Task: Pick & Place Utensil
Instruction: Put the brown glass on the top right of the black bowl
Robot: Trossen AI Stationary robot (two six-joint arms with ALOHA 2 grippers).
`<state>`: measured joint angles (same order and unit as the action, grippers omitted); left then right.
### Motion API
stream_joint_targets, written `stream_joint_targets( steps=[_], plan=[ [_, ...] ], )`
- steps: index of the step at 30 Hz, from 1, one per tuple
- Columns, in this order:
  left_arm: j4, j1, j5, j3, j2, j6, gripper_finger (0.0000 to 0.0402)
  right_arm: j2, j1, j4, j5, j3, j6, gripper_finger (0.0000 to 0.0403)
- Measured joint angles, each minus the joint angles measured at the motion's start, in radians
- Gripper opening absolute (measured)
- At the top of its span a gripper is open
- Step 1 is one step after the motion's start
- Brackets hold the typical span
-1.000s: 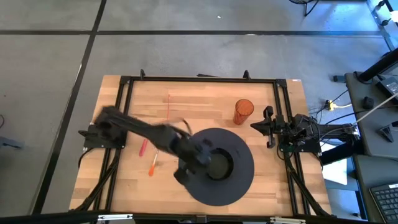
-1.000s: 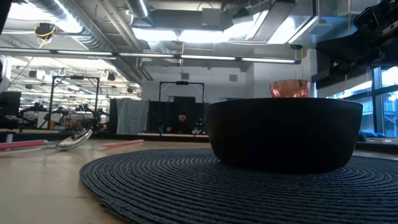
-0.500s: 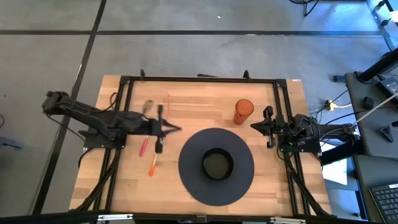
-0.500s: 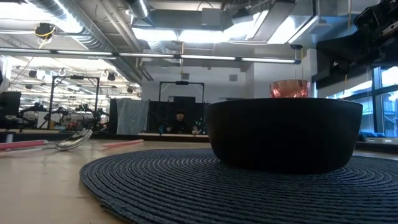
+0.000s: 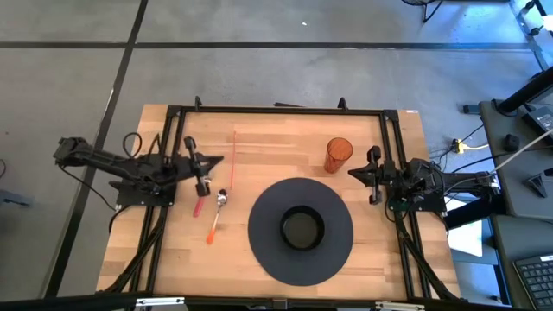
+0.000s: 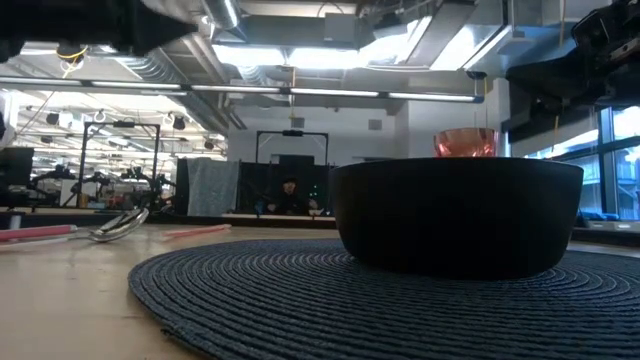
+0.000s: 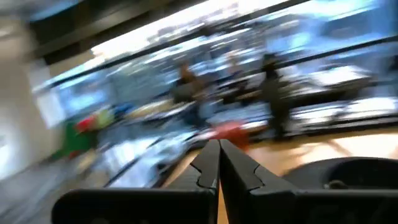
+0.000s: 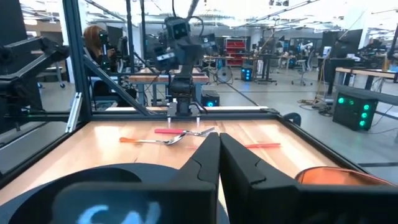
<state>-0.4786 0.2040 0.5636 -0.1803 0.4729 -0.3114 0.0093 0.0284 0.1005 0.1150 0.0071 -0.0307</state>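
Observation:
A metal spoon with an orange handle (image 5: 215, 218) lies flat on the wooden table, left of the round dark mat (image 5: 337, 250). It also shows in the low view as the spoon (image 6: 118, 227) and in the right wrist view as the spoon (image 8: 166, 140). A red-handled utensil (image 5: 198, 206) lies beside it. A black bowl (image 5: 302, 229) stands on the mat. My left gripper (image 5: 220, 161) is shut and empty, held above the table's left side, beyond the utensils. My right gripper (image 5: 352, 174) is shut and empty, waiting at the right edge near the cup.
An orange cup (image 5: 338, 154) stands upright at the far right, close to my right gripper. A thin pink stick (image 5: 233, 149) lies toward the far edge. A black frame (image 5: 276, 110) runs around the table. Bare wood shows between the utensils and the mat.
My left arm has swung back fast from over the mat and bowl toward the table's left edge, folding in, and its gripper now hovers by the left frame rail. The spoon, the red utensil, the bowl and the cup lie where they were.

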Motion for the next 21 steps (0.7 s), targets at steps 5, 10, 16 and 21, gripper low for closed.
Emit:
stream_joint_targets(
  steps=[5,10,16,21],
  plan=[
    [0.025,-0.018,-0.102,0.049,-0.019,0.001,0.0002,0.000,0.000,0.013,-0.001,0.000,-0.004,0.0010],
    [-0.056,0.000,-0.092,0.046,-0.054,-0.042,0.0001,0.000,0.000,0.014,-0.001,0.000,-0.004,0.0010],
    [-0.042,0.003,0.104,0.047,-0.066,0.073,0.0002,0.000,0.000,0.015,-0.001,0.000,0.007,0.0010],
    [-0.076,0.016,-0.090,0.047,-0.099,0.035,0.0003,0.000,0.000,0.022,-0.002,0.000,0.031,0.0010]
  ],
)
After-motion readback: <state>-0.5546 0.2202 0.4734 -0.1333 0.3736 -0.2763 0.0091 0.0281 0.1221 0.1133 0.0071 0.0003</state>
